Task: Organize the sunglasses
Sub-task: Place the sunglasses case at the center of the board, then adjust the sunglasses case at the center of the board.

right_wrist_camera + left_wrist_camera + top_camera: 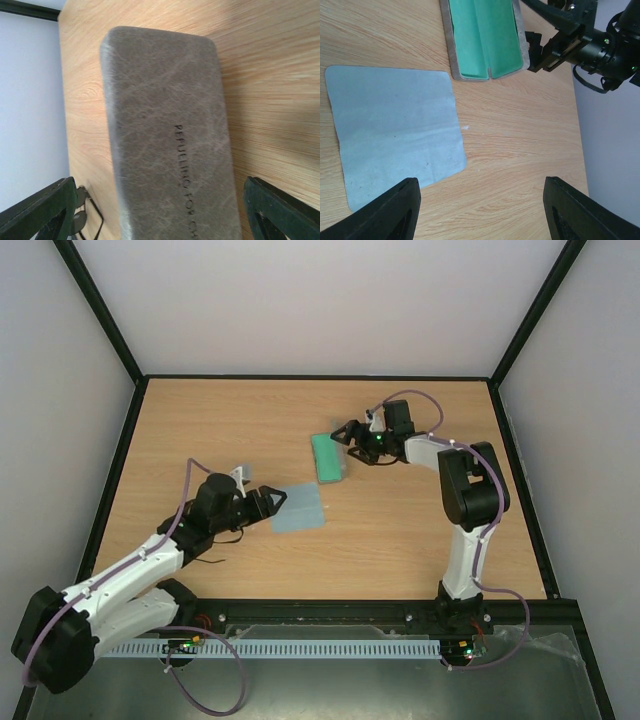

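Note:
The sunglasses [82, 220] show only in the right wrist view, as thin black wire frame with small dark lenses on the table at the lower left, next to my right gripper's left finger. The grey oblong case [328, 458] lies open with its green inside up [485, 37]; its grey outer shell [165, 125] fills the right wrist view. My right gripper [350, 435] is open, its jaws spread either side of the case's shell [157, 200], holding nothing. My left gripper [272, 502] is open and empty [482, 200] at the cloth's edge.
A light blue square cloth [298, 508] lies flat on the wooden table between the left gripper and the case, and shows in the left wrist view [395, 130]. Black frame rails border the table [420, 410]. White walls stand on three sides.

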`<state>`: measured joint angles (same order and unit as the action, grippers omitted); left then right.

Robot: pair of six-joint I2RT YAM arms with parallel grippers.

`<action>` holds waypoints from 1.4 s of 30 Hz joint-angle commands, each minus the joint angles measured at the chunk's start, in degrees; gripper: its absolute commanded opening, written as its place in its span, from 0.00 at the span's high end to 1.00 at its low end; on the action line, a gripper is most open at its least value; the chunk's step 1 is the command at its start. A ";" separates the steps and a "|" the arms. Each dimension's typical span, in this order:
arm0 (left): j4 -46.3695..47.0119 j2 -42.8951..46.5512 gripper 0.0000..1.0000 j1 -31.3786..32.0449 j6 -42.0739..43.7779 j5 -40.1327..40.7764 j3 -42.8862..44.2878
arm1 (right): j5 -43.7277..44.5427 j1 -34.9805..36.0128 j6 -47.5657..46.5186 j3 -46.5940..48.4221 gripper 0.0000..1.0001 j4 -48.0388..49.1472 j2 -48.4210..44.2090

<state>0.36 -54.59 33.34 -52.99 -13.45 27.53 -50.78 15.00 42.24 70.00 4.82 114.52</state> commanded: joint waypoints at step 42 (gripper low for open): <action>-4.90 5.38 0.30 -1.18 0.16 1.13 -0.92 | 36.19 17.87 28.53 -32.98 0.97 26.04 -14.70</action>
<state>-3.46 -49.47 32.71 -53.36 -12.19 26.26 -17.74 32.64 66.94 35.20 23.79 97.43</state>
